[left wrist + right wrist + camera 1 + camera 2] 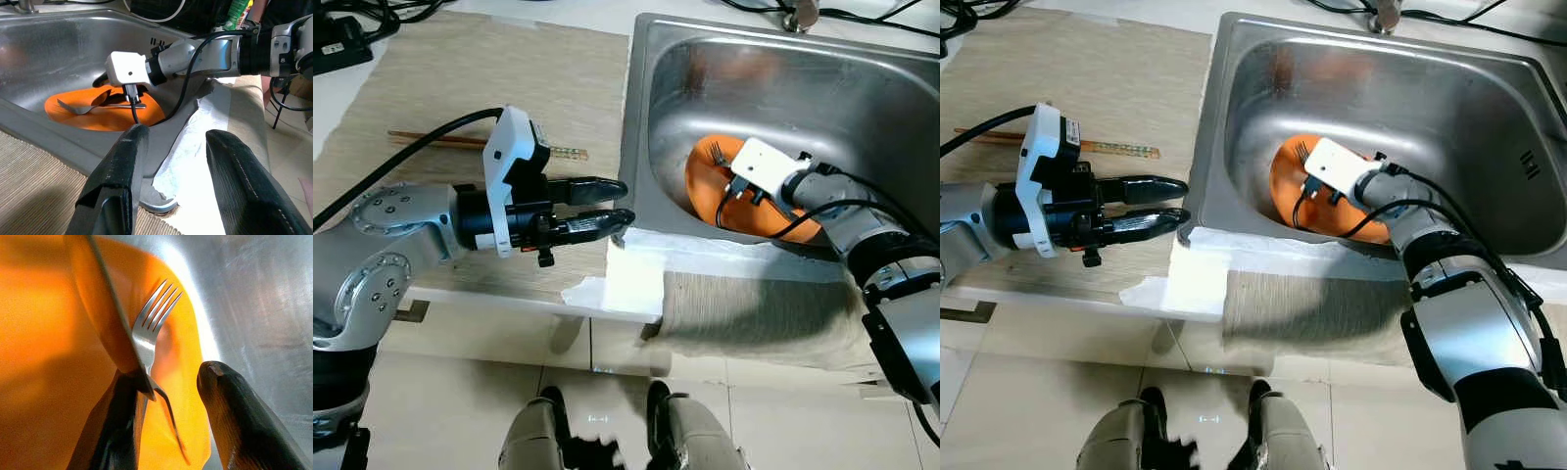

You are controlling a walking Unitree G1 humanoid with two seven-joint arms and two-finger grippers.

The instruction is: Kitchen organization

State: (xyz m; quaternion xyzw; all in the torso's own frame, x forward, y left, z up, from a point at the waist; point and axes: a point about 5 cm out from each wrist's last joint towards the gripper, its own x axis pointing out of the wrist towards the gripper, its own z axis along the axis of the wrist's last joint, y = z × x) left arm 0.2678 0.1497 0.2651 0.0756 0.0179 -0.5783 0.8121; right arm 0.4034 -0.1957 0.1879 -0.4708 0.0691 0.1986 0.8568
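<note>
Down in the sink (862, 88), right gripper (171, 396) (fingers parted) astride fork (149, 328); orange plate (68, 117) beneath

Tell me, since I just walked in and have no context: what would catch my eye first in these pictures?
The bright orange plate lying in the steel sink, with a fork and a spoon on it. The right gripper reaches down onto that plate, open around the fork. The left gripper hovers open over the woven mat just outside the sink's near left corner, beside a white cloth at the counter edge.
</note>
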